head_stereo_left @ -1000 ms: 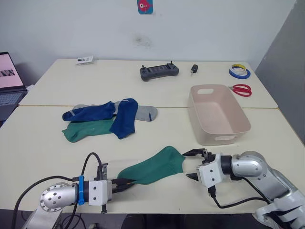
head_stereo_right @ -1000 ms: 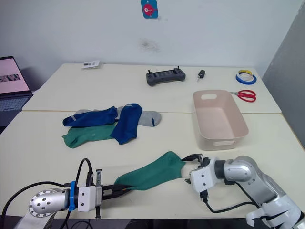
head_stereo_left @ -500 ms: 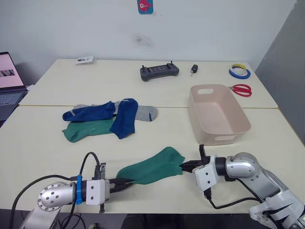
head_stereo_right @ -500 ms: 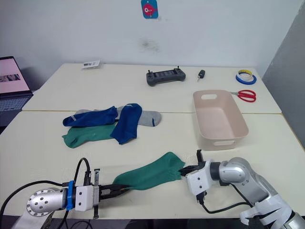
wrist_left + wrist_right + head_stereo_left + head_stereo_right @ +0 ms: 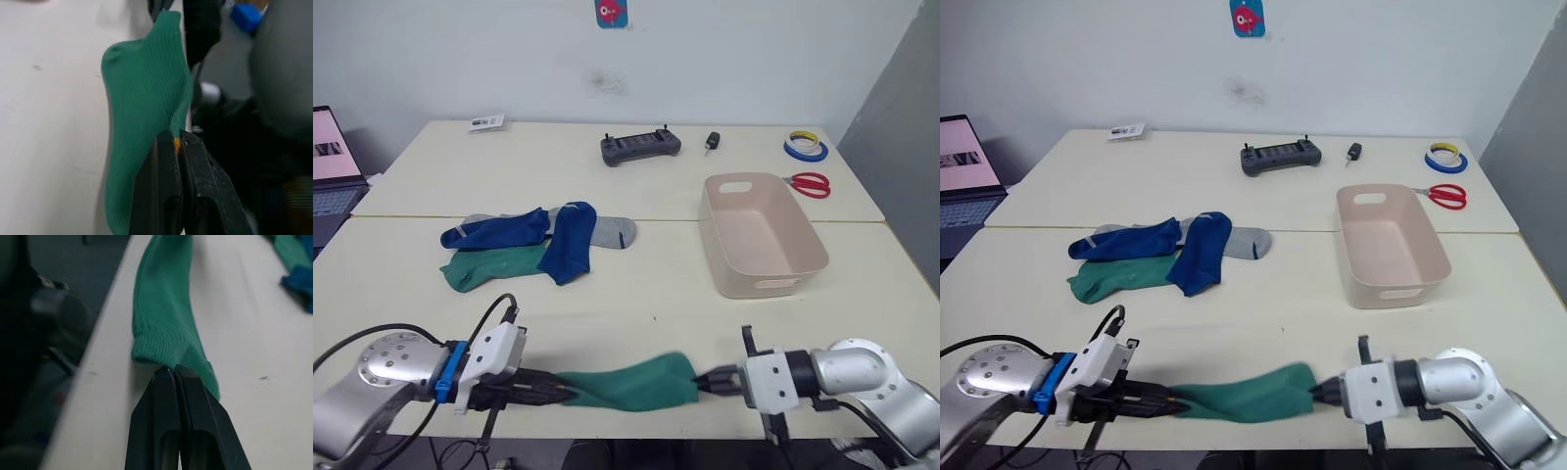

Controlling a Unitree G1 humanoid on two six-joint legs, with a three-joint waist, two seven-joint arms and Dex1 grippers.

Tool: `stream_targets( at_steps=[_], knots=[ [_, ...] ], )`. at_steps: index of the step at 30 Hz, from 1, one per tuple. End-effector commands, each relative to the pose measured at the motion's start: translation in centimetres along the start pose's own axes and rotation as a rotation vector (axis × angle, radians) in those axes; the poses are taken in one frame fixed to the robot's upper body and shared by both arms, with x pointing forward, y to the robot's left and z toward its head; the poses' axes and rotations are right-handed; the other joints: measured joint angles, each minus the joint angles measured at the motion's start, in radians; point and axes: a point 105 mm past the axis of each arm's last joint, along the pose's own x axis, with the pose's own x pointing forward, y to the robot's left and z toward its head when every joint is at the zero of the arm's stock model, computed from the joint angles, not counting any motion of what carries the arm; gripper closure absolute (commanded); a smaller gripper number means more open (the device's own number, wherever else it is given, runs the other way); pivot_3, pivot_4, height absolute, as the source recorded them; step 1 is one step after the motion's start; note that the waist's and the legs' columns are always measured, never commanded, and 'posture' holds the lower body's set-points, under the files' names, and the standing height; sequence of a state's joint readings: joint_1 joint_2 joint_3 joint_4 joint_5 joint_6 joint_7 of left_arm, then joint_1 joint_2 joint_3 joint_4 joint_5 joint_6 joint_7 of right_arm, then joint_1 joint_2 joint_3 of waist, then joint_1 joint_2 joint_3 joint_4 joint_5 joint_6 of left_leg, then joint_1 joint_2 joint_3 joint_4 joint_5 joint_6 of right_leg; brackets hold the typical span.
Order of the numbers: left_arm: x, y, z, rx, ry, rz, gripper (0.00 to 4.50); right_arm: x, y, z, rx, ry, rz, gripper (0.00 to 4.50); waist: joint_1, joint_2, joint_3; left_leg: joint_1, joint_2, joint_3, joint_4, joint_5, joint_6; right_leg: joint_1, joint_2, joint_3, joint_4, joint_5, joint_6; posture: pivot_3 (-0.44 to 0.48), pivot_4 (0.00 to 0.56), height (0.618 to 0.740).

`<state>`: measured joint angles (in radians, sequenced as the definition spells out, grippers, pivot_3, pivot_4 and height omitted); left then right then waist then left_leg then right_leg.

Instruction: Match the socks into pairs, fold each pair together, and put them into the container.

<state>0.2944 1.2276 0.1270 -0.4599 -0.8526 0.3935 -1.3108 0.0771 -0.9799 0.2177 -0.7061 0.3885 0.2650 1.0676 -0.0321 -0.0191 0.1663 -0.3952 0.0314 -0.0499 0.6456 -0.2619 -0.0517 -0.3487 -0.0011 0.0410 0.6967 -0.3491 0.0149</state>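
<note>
A green sock [image 5: 626,384] lies stretched along the table's front edge between my two grippers. My left gripper [image 5: 560,390] is shut on its toe end, and the left wrist view shows the black fingers [image 5: 166,161] pinching the fabric. My right gripper [image 5: 703,380] is shut on the cuff [image 5: 161,350]. Farther back on the left lies a loose pile: two blue socks [image 5: 570,245], a second green sock [image 5: 489,266] and a grey sock [image 5: 612,231]. The pinkish-beige container [image 5: 736,286] stands at the right with nothing showing inside it.
On the far table lie a dark controller [image 5: 640,147], a key fob [image 5: 712,143], tape rolls [image 5: 804,148], red scissors [image 5: 809,183] and a small card [image 5: 486,122]. A laptop [image 5: 333,162] stands at the far left. Bare tabletop separates the pile from the held sock.
My right gripper has shut on the green sock's cuff. Both grippers have drawn the sock toward the table's front edge and pulled it out straight.
</note>
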Motion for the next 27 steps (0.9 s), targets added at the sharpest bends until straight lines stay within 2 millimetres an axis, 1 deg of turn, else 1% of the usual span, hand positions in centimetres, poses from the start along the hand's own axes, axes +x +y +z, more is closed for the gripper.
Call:
stream_targets(
  at_steps=[1, 3, 5, 8, 11, 14, 16, 18, 24, 27],
  knots=[
    [-0.6, -1.2, 0.5, -0.190, 0.002, -0.060, 4.50, -0.5, 1.5, 2.1, 0.244, -0.054, 0.077, 4.46, 0.000, 0.000, 0.000, 0.002, 0.000, 0.000, 0.000, 0.000, 0.000, 0.001, 0.000, 0.000, 0.000, 0.000, 0.000, 0.000, 0.150, 0.740],
    [-0.7, -0.2, 0.1, -0.260, -0.009, 0.000, 4.50, -0.6, 1.4, 1.8, 0.365, -0.022, 0.072, 4.46, 0.000, 0.000, 0.001, 0.004, 0.000, 0.000, 0.000, 0.000, 0.000, 0.004, 0.000, 0.000, -0.001, 0.000, 0.000, 0.000, 0.150, 0.740],
    [-0.4, 1.0, -0.4, -0.301, -0.025, 0.061, 4.50, -0.4, 0.3, 1.4, 0.465, -0.019, 0.030, 4.46, 0.000, -0.001, 0.002, 0.006, -0.001, 0.000, -0.001, 0.000, 0.000, 0.006, 0.000, 0.000, -0.002, 0.000, 0.000, 0.000, 0.150, 0.740],
    [0.0, 3.3, -1.0, -0.353, -0.045, 0.154, 4.50, 0.0, -1.9, 0.6, 0.614, -0.035, -0.054, 4.46, 0.001, -0.003, 0.003, 0.004, -0.001, -0.001, -0.001, 0.000, 0.000, 0.005, 0.000, 0.000, -0.002, 0.000, 0.000, 0.000, 0.150, 0.740],
    [0.5, 5.7, -1.3, -0.390, -0.065, 0.242, 4.50, 0.3, -4.2, -0.3, 0.705, -0.031, -0.124, 4.46, 0.002, -0.003, 0.003, 0.003, -0.001, 0.000, 0.000, 0.000, 0.000, 0.004, 0.000, 0.000, -0.003, 0.000, 0.000, 0.000, 0.150, 0.740],
    [1.3, 8.0, -1.3, -0.386, -0.055, 0.309, 4.50, 0.6, -6.1, -0.9, 0.754, -0.019, -0.165, 4.46, 0.002, -0.004, 0.003, -0.002, -0.002, 0.000, 0.000, 0.000, 0.000, -0.001, 0.000, 0.000, -0.001, 0.000, 0.000, 0.000, 0.150, 0.740],
    [1.7, 9.2, -0.8, -0.381, -0.064, 0.343, 4.50, 0.7, -7.1, -1.2, 0.770, -0.013, -0.195, 4.46, 0.002, -0.003, 0.003, -0.004, -0.002, 0.000, 0.000, 0.000, 0.000, -0.004, 0.000, 0.000, -0.001, 0.000, 0.000, 0.000, 0.150, 0.740],
    [1.9, 9.9, 0.0, -0.347, -0.078, 0.358, 4.50, 0.7, -8.0, -1.4, 0.780, -0.008, -0.231, 4.46, 0.002, -0.004, 0.003, -0.004, -0.001, -0.001, 0.001, 0.000, 0.000, -0.004, 0.000, 0.000, 0.000, 0.000, 0.000, 0.000, 0.150, 0.740],
    [1.4, 12.4, 1.3, -0.316, -0.128, 0.478, 4.50, 0.4, -9.0, -1.7, 0.782, -0.001, -0.292, 4.46, 0.002, -0.003, 0.003, -0.004, -0.002, 0.000, 0.001, 0.000, 0.000, -0.004, 0.000, 0.001, 0.000, 0.000, 0.000, 0.000, 0.150, 0.740],
    [1.5, 12.9, 1.4, -0.322, -0.124, 0.500, 4.50, 0.4, -9.5, -1.9, 0.780, -0.008, -0.327, 4.46, 0.001, -0.004, 0.003, -0.004, -0.002, 0.000, 0.001, 0.000, 0.000, -0.004, 0.000, 0.000, 0.000, 0.000, 0.000, 0.000, 0.150, 0.740]
  ],
)
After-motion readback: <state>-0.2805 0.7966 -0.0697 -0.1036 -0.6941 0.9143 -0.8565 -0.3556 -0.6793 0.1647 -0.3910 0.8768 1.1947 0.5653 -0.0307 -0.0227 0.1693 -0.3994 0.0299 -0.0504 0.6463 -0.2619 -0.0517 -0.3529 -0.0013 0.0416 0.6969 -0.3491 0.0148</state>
